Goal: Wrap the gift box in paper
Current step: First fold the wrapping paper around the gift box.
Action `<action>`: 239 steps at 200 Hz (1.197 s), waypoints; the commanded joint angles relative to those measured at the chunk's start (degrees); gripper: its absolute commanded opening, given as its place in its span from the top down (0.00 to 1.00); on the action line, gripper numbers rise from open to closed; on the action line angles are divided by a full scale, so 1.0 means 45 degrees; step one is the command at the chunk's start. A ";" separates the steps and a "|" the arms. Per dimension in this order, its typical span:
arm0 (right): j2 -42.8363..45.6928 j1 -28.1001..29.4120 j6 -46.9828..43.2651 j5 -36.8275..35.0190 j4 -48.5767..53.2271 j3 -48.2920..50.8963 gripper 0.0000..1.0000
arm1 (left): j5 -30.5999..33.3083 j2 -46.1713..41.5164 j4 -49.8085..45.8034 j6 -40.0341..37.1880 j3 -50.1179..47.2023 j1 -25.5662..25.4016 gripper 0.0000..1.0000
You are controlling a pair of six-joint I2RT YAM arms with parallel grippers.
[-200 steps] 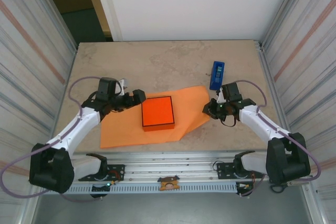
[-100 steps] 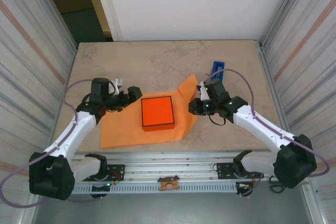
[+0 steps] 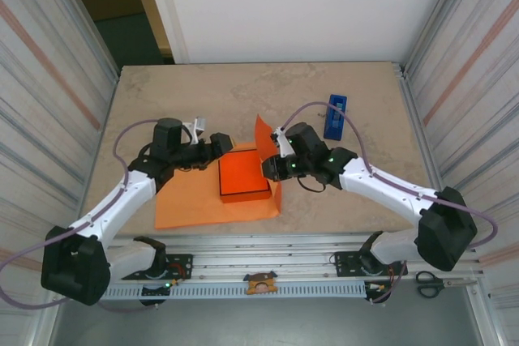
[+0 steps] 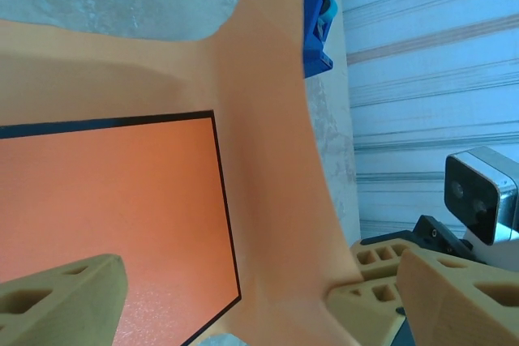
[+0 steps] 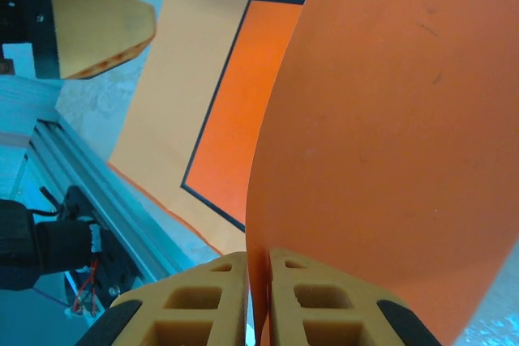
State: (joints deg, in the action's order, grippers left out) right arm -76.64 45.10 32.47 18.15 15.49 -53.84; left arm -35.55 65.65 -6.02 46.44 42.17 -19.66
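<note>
Currently: the gift box [image 3: 244, 174] lay flat on the paper [image 3: 190, 200], in the near middle of the table [image 3: 243, 95]. Its top face was up and its black edges ran roughly square to the table edges. Being square, it showed no clear long axis.

The paper's long axis ran left to right. Its left part lay flat, reaching out left and near of the box. Its right end stood up off the table as a curved flap beside the box's right edge, tilted toward the box.

The right gripper [image 3: 270, 166] was at the box's right edge, with the fingers pinched together on the edge of that flap. The right wrist view confirmed this: both fingers of the gripper [image 5: 258, 281] were closed on the sheet [image 5: 389, 119], with the box [image 5: 243, 111] below.

The left gripper [image 3: 220, 145] hovered at the box's far left corner, jaws wide apart and gripping nothing. In the left wrist view its fingers [image 4: 61, 301] straddled the box top [image 4: 105, 200]. I could not tell whether they touched it.

Surface: a beige marbled tabletop with an aluminium rail along the near edge. Corrugated metal panels stood left and right, with a white wall at the far side.

A blue tape dispenser [image 3: 335, 116] lay far right of the box, well apart from it. Scissors [image 3: 430, 279] lay near right, below the table edge. The right arm's cable arched over the table between the flap and the dispenser.
</note>
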 commanded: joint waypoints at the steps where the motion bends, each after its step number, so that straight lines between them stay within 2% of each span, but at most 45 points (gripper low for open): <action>1: -0.0454 0.0256 -0.0166 0.0296 -0.0297 -0.0600 0.85 | -0.0147 0.0319 0.0594 0.0651 0.0539 -0.0267 0.14; 36: -0.1059 0.0541 0.0309 0.0396 -0.0979 -0.0759 0.85 | 0.0182 0.1391 0.0549 0.1563 0.1338 -0.0683 0.21; 81: -0.1757 0.0928 0.0461 0.0361 -0.1136 -0.1157 0.85 | 0.1049 0.2298 0.0263 0.2067 0.1850 -0.1419 0.25; 116: -0.1880 0.1012 0.0461 0.0329 -0.1215 -0.1145 0.85 | 0.1301 0.2655 0.0250 0.2337 0.1704 -0.1499 0.35; 139: -0.1892 0.1013 0.0422 0.0357 -0.1254 -0.1140 0.84 | 0.1355 0.2828 0.0049 0.2337 0.1758 -0.1494 0.37; 214: -0.2041 0.1013 0.0402 0.0596 -0.1454 -0.1140 0.83 | 0.1347 0.3068 -0.0142 0.2070 0.1849 -0.1503 0.70; 239: -0.2030 0.1010 0.0409 0.0658 -0.1527 -0.1120 0.83 | 0.1464 0.3068 -0.0321 0.1921 0.1810 -0.1509 0.75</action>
State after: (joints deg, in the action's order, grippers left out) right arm -85.30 49.19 34.02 19.79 10.24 -57.45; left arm -29.91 79.00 -5.89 56.62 49.23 -26.33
